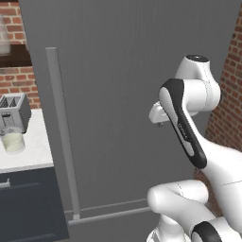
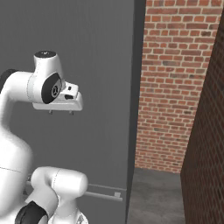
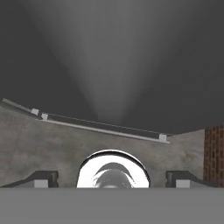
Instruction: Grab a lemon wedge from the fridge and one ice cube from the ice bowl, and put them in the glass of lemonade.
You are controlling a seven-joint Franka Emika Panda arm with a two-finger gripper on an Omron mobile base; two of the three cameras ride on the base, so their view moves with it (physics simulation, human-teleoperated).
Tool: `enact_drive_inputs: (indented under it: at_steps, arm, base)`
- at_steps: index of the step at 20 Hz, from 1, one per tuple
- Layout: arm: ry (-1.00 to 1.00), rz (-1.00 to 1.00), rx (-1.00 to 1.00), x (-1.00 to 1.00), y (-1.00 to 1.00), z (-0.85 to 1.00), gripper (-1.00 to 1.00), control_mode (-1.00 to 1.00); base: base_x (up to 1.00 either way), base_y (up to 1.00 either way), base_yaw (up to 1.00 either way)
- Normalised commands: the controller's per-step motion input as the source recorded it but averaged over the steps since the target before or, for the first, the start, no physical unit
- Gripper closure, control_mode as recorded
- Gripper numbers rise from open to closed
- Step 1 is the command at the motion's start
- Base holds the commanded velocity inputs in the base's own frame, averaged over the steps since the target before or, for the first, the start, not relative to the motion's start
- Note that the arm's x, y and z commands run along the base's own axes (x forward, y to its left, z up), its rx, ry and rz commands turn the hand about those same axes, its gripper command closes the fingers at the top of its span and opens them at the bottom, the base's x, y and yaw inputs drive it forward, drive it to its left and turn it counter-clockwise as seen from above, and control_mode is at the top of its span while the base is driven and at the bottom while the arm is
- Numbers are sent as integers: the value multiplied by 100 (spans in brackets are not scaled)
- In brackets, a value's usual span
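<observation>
1. The fridge is the landmark. Its dark-grey door is shut, and the long light-grey bar handle runs down the door's left side in the left base view.
2. The gripper hangs in front of the fridge door, well to the right of the handle, pointing downward. Its 2 finger tips stand spread wide apart with nothing between them, touching nothing.
3. The glass of lemonade stands on the white bench left of the fridge, just in front of a toaster.
4. The lemon wedge, by judgement, lies behind the shut door; I cannot tell where inside.
5. Progress: nothing appears done. The door is not yet opened and the glass looks to hold only liquid.
6. Remaining: open the fridge by its handle, take 1 wedge, take 1 ice cube, and drop both in the glass.
</observation>
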Motion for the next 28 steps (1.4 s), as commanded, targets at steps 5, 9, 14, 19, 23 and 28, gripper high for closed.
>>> enact_drive_inputs:
  at_steps: [5,9,14,19,23,28]
  arm:
    - [15,0,0,-25,33,-18,-100,-100]
    - [15,0,-4,0,38,-45,-100,-100]
    - [0,0,-1,0,4,-8,-100,-100]
    - [0,0,0,0,0,0,-100,100]
    - [0,0,0,0,0,0,-100,100]
    - [0,0,0,0,0,0,-100,100]
  base:
    - [0,0,0]
    - [0,0,0]
    - [0,0,0]
    - [-3,31,0]
    - [-19,99,-8]
    - [-27,90,-18]
